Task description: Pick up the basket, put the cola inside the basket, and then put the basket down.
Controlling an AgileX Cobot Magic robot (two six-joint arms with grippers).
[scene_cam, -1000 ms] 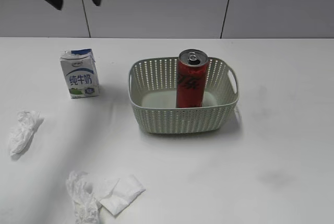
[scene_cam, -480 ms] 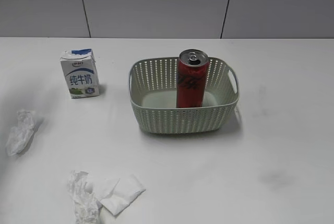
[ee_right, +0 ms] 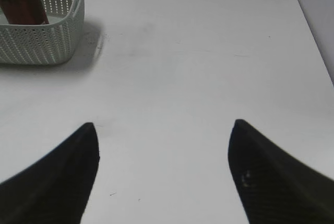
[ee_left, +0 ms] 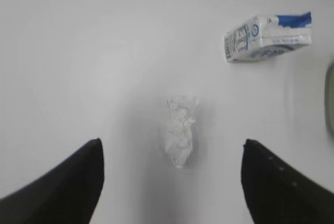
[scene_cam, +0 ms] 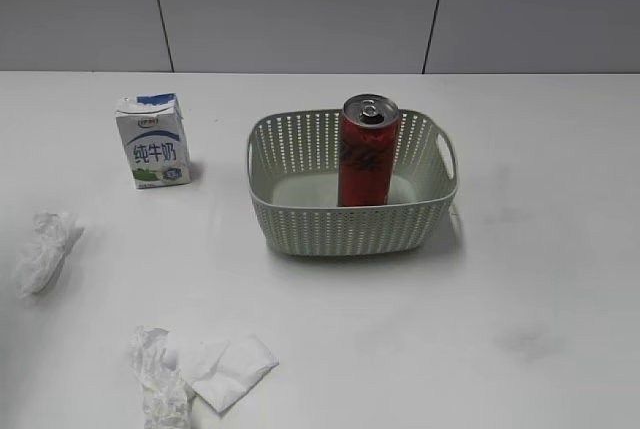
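The pale green perforated basket (scene_cam: 352,211) sits on the white desk (scene_cam: 520,279), and the tall red cola (scene_cam: 367,152) stands upright inside it, silver top above the rim. Both the left end effector (ee_left: 172,153) and the right end effector (ee_right: 163,145) hang released, grasping nothing.

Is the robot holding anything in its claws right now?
No. The left gripper and right gripper are open and empty. The cola stands in the basket.
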